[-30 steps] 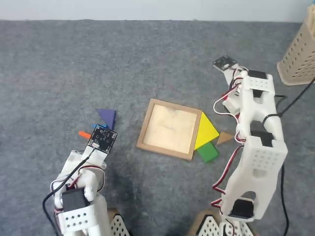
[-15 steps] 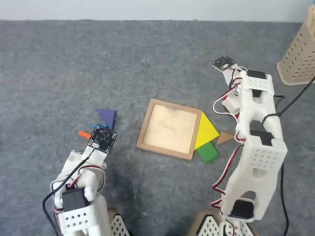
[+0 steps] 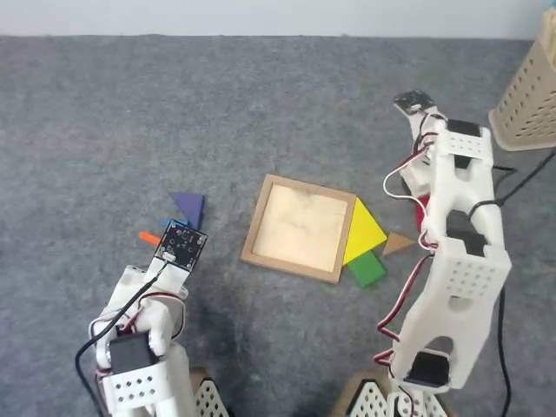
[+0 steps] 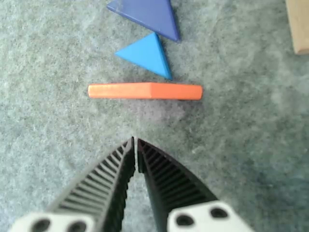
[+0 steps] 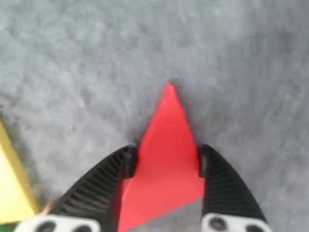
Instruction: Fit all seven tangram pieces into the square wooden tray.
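The square wooden tray (image 3: 257, 234) lies empty at mid-table. Against its right side sit a yellow triangle (image 3: 363, 230), a green piece (image 3: 367, 268) and a small tan triangle (image 3: 397, 243). My right gripper (image 5: 166, 154) is part open around a red triangle (image 5: 166, 145), one finger on each side; the yellow triangle (image 5: 12, 193) lies close by. The red triangle (image 3: 423, 213) peeks out under the right arm. Left of the tray lie a purple triangle (image 4: 145, 12), a blue triangle (image 4: 145, 54) and an orange piece (image 4: 145, 91). My left gripper (image 4: 134, 142) is shut and empty, just short of the orange piece.
A beige perforated holder (image 3: 526, 95) stands at the far right edge. The tray's corner (image 4: 299, 24) sits off to the side of the purple triangle. Both arm bases occupy the near edge. Grey carpet stretches across the back of the table.
The right arm has swung a little to the right and farther back, and a patch of the red triangle now shows beneath it. The left arm has not moved.
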Tool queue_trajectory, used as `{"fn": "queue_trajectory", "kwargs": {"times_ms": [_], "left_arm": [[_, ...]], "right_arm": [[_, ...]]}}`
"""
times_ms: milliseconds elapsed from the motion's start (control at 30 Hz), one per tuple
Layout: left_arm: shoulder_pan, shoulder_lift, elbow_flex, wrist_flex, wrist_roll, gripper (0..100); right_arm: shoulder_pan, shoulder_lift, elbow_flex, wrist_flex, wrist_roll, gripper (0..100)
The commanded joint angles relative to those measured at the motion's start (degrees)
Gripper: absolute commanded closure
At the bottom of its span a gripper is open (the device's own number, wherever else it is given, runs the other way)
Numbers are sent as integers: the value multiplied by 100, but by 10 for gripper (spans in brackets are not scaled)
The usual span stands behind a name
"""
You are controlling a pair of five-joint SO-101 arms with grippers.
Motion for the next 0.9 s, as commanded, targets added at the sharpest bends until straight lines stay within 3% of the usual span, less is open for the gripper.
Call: {"fn": "queue_trajectory", "kwargs": {"times_ms": [0, 700, 867], "left_arm": [[0, -132, -75, 44, -79, 986], [0, -132, -75, 53, -79, 986], [0, -132, -75, 53, -79, 986]], "right_arm": [[145, -734, -264, 752, -501, 738], [593, 356, -273, 576, -932, 739], [497, -365, -264, 857, -923, 653]]}}
